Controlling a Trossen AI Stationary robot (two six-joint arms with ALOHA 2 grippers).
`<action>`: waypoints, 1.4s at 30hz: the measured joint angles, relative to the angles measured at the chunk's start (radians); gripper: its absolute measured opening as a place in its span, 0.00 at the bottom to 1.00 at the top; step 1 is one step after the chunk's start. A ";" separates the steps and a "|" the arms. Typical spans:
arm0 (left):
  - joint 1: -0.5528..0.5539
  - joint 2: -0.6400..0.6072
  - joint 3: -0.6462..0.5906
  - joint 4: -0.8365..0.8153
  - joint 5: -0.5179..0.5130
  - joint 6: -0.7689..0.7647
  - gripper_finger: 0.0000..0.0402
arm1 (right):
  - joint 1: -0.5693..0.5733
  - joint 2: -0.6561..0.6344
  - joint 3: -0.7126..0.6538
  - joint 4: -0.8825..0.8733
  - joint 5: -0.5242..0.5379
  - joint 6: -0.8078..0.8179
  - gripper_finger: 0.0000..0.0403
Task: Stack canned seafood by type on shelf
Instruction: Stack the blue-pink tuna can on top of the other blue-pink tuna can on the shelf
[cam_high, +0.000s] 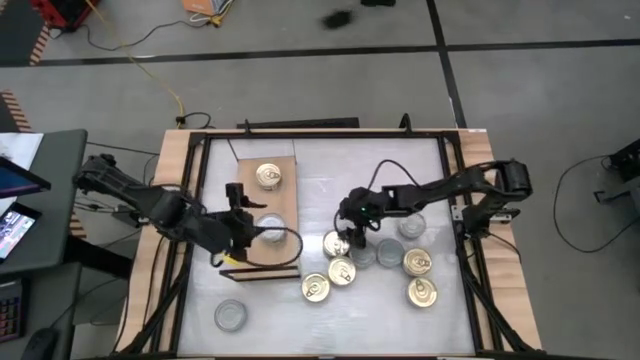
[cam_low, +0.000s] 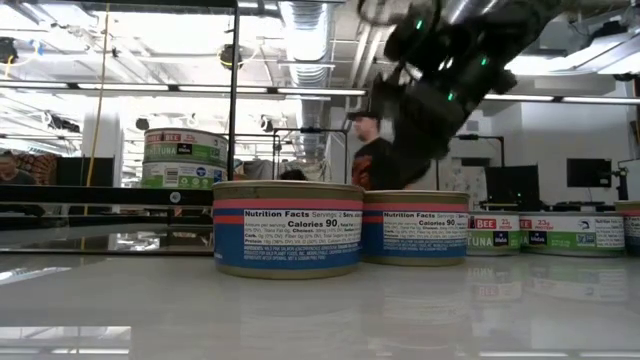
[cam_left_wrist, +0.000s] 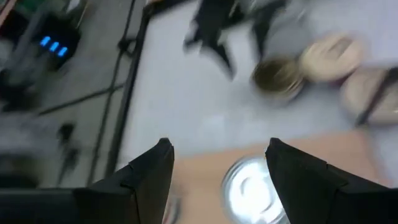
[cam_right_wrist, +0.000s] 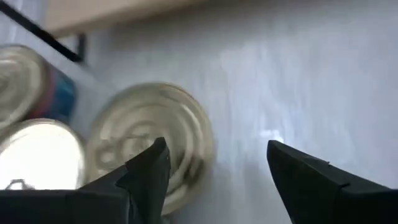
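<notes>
The tan shelf (cam_high: 262, 205) lies at the table's left. On it stand a gold-topped tin (cam_high: 268, 177) and a silver-topped tin (cam_high: 270, 230). My left gripper (cam_high: 243, 226) is open over the shelf. In the left wrist view its fingers (cam_left_wrist: 155, 171) stand on either side of the silver-topped tin (cam_left_wrist: 249, 190). My right gripper (cam_high: 350, 236) is open and empty above the cluster of tins in the table's middle. One finger (cam_right_wrist: 146, 168) stands over a gold-topped tin (cam_right_wrist: 155, 134), which rests on the white tabletop.
Several gold-topped tins (cam_high: 342, 271) and silver-topped tins (cam_high: 390, 252) lie on the white table to the right of the shelf. One silver-topped tin (cam_high: 230, 316) sits alone near the front left. Black rails (cam_high: 172, 190) edge the table. A person (cam_low: 375, 150) stands in the room behind.
</notes>
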 joint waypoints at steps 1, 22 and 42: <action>-0.001 -0.020 -0.019 0.041 0.021 0.016 0.61 | -0.008 0.013 0.000 0.002 -0.006 0.003 0.72; 0.000 -0.131 -0.131 0.150 0.066 0.007 0.61 | -0.163 0.049 0.006 -0.097 -0.021 0.104 0.22; 0.000 -0.113 -0.132 0.125 0.085 0.000 0.61 | -0.401 0.022 -0.003 -0.246 -0.159 0.083 0.12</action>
